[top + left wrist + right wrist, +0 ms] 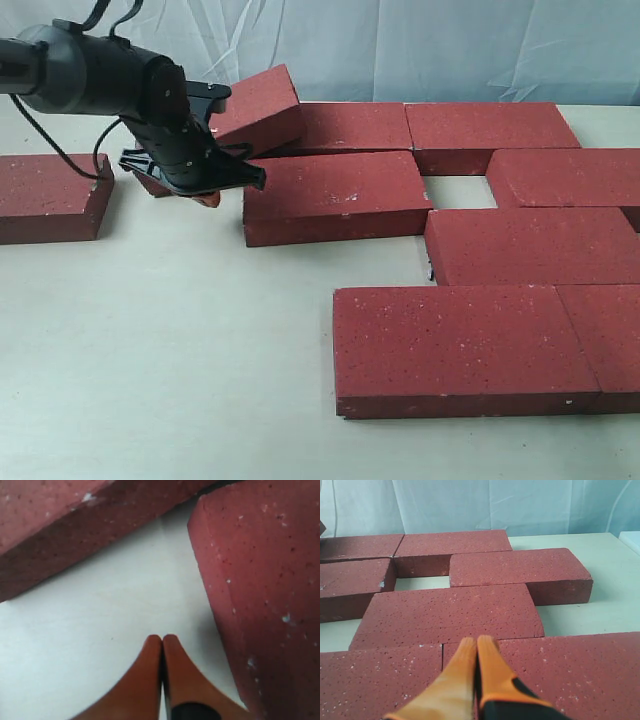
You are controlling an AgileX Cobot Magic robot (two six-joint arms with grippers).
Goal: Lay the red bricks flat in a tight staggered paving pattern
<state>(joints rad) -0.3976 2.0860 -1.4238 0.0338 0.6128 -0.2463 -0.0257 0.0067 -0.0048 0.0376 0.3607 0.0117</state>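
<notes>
Red bricks (455,345) on tabletop (170,350). Nine o'clock: lone brick (48,195), flat, well apart. Ten o'clock: left end effector (162,641), fingers pressed together, empty, low beside tilted brick (258,105), which leans on neighbours at eleven o'clock. Centre to four o'clock: flat staggered courses (530,245), one gap (458,190). Right end effector (477,642): pressed together, empty, above these courses. Handling, judged: heavy, rigid, rough, chip-prone; best pushed at a long side face. Containers: none seen.

Flat red bricks (455,345), one tilted
</notes>
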